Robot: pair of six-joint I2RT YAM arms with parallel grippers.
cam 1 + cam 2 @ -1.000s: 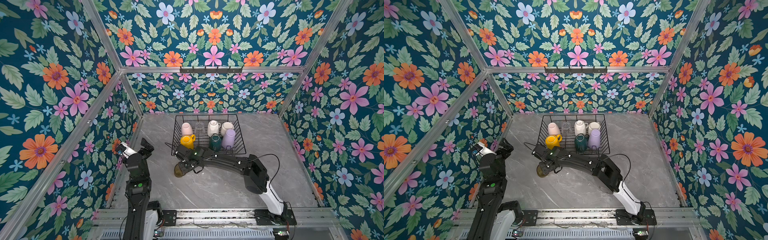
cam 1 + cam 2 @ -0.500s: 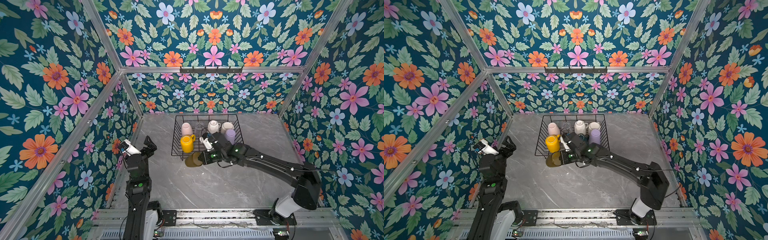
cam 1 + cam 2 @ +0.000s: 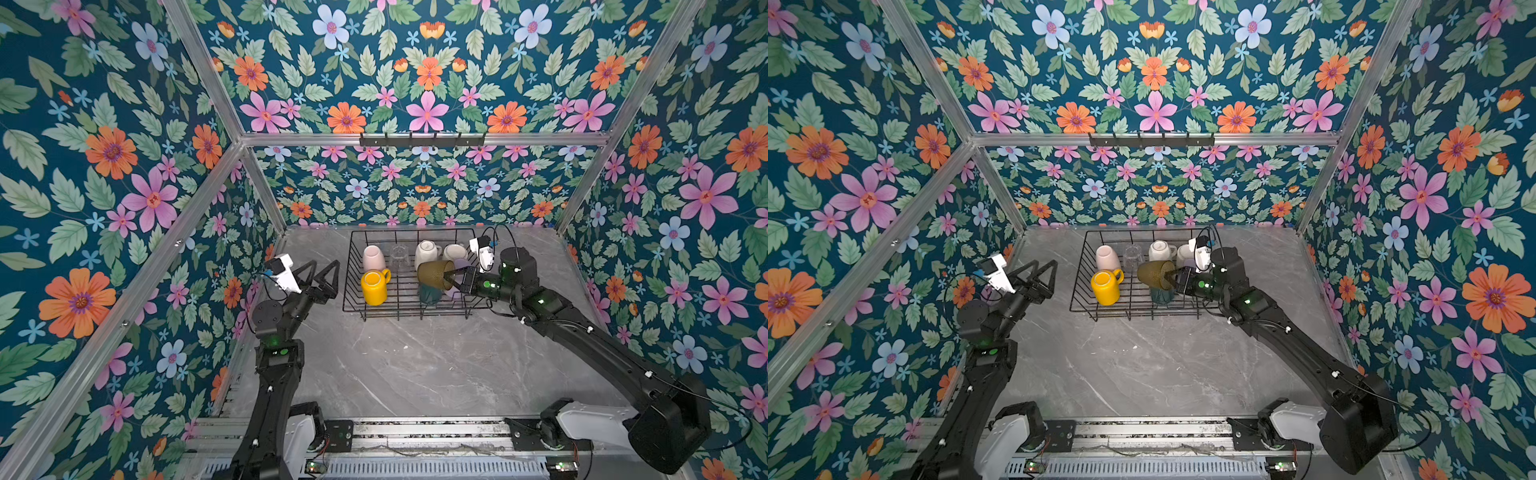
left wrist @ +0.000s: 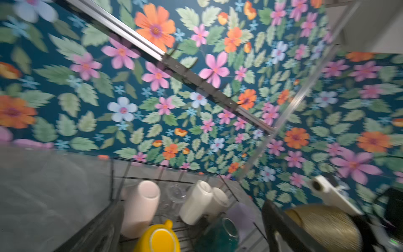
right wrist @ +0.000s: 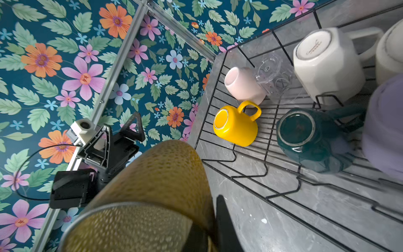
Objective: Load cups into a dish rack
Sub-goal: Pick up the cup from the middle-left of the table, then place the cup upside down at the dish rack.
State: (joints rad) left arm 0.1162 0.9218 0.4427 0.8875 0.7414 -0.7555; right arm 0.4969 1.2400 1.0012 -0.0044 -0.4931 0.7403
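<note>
- My right tool (image 3: pixel 456 277) is pinching the rim of the olive-brown tumbler (image 3: pixel 434 274), held on its side above the dish rack (image 3: pixel 352 270), over the dark green mug (image 5: pixel 305 135) inside it.
- My left tool (image 3: pixel 325 272) is spread wide and empty, raised just beside the dish rack.
- The yellow mug (image 3: pixel 373 287) and pale pink mug (image 3: pixel 373 257) sit inside the dish rack.

Glossy yellow mug (image 5: pixel 236 128), dimpled olive tumbler (image 5: pixel 157 185)

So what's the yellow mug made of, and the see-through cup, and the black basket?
Yellow mug: probably glazed ceramic, smooth and shiny.
See-through cup: glass or clear plastic, wires show through it.
Black basket: thin bent wire, likely metal with a black coating.
</note>
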